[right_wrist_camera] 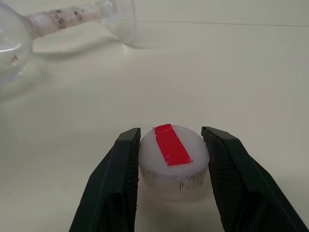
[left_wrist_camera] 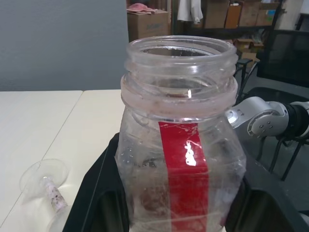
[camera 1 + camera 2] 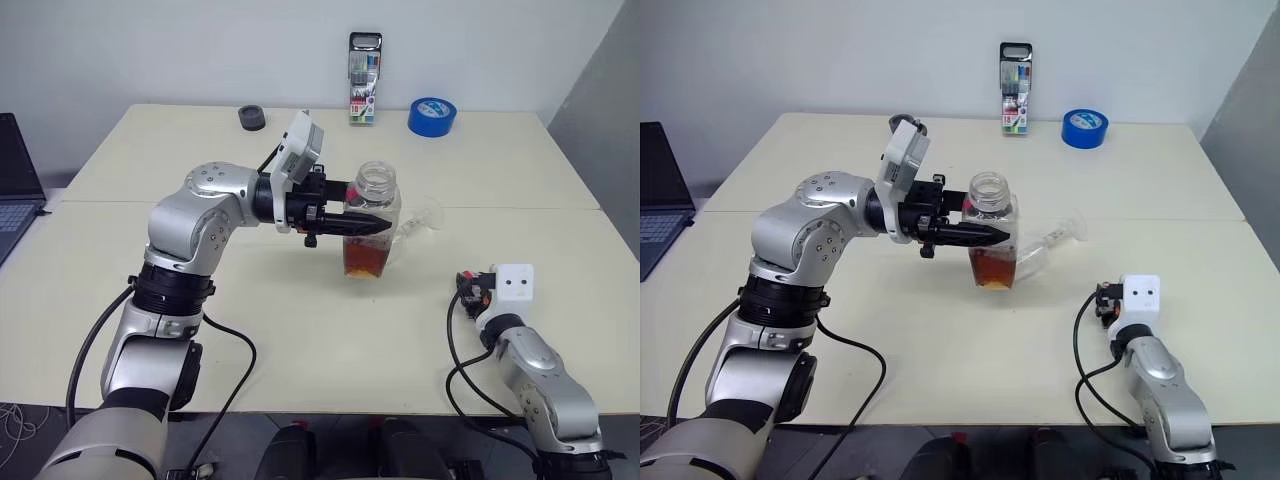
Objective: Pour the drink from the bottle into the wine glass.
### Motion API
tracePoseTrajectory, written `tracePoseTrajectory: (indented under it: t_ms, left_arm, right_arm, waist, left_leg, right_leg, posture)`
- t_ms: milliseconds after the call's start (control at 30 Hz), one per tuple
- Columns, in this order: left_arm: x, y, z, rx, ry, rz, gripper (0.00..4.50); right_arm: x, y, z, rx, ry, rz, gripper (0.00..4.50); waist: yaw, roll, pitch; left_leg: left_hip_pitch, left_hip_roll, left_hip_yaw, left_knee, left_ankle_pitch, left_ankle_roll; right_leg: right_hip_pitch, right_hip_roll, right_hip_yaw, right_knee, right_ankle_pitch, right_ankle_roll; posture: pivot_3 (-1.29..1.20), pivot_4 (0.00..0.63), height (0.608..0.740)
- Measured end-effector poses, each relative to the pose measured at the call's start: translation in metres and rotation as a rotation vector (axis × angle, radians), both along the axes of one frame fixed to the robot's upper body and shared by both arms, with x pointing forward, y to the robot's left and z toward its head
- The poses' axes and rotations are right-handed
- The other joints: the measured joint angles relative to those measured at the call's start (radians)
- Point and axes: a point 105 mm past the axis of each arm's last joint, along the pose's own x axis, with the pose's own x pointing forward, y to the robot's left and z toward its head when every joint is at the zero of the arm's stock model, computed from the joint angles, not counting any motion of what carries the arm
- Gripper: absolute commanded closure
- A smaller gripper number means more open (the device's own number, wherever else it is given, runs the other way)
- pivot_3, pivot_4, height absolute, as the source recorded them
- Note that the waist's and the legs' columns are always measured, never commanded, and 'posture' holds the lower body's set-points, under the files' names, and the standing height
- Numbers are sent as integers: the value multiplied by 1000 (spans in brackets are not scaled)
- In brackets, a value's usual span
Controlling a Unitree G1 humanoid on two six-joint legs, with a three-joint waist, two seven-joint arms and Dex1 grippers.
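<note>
Bottle (image 3: 372,228) uncapped, upright above counter (image 3: 300,330) in left gripper (image 3: 372,226) | glass (image 3: 1048,240) toppled just behind, stem pointing right | right gripper (image 1: 169,159) straddles cap (image 1: 173,159), nearer glass

No legible text in any view.
The marker pack (image 3: 364,78) at the far edge of the table (image 3: 130,259) carries printing too small to read; a digit-like mark near its bottom cannot be made out. The bottle (image 2: 181,159) bears a plain red strip with no lettering, and the white cap (image 1: 173,159) a plain red tape patch.
</note>
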Motion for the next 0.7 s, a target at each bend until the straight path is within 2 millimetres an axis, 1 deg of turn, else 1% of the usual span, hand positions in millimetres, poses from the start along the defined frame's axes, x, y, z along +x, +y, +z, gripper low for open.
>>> tracePoseTrajectory:
  t_ms: [133, 167, 333, 433, 500, 533, 600, 700]
  left_arm:
    - [0, 0, 0, -1, 0, -1, 2568]
    - [0, 0, 0, -1, 0, -1, 2568]
    - [0, -1, 0, -2, 1, -1, 2568]
    - [0, -1, 0, -3, 1, 0, 2568]
    - [0, -1, 0, -3, -3, 2, 2568]
    - [2, 0, 0, 2, -19, 16, 2568]
    - [11, 2, 0, 15, -72, 92, 2568]
    - [27, 8, -2, 23, -109, 218, 2568]
  right_arm:
    - [0, 2, 0, -2, -2, 12, 332]
    - [1, 3, 1, 1, -3, 18, 31]
    - [6, 7, 12, -17, -22, 58, 31]
    - [6, 3, 28, -57, -48, 92, 31]
    - [6, 0, 55, -103, -111, 144, 31]
    - [4, 2, 68, -128, -138, 196, 31]
    - [-6, 16, 93, -166, -176, 363, 31]
    - [-28, 45, 121, -100, -205, 627, 31]
  waist:
    - [-2, 0, 0]
    - [-2, 0, 0]
    - [-1, 0, 0]
    - [-1, 0, 0]
    - [-1, 0, 0]
    - [-1, 0, 0]
    - [-1, 0, 0]
    - [-2, 0, 0]
  left_leg:
    - [0, 0, 0, 0, 0, 0]
    - [0, 0, 0, 0, 0, 0]
    - [0, 0, 0, 0, 0, 0]
    - [0, 0, 0, 0, 0, 0]
    - [0, -1, 0, 0, 0, 0]
    - [0, -1, -1, 0, 0, 0]
    - [0, 0, -1, 0, -2, 3]
    - [0, 0, -2, 0, -2, 4]
  right_leg:
    - [0, 0, 0, 0, 0, 0]
    - [0, 0, 0, 0, 0, 0]
    - [0, 0, 0, 0, 0, 0]
    - [0, 0, 0, 0, 0, 0]
    - [0, 0, 0, 0, 0, 0]
    - [0, 0, 0, 0, 0, 0]
    - [1, 1, -1, 0, 0, 0]
    - [1, 0, -1, 0, 0, 0]
  posture:
    - [0, 150, 740]
    - [0, 150, 740]
    - [0, 150, 740]
    - [0, 150, 740]
    - [0, 150, 740]
    - [0, 150, 740]
    - [0, 150, 740]
    - [0, 150, 740]
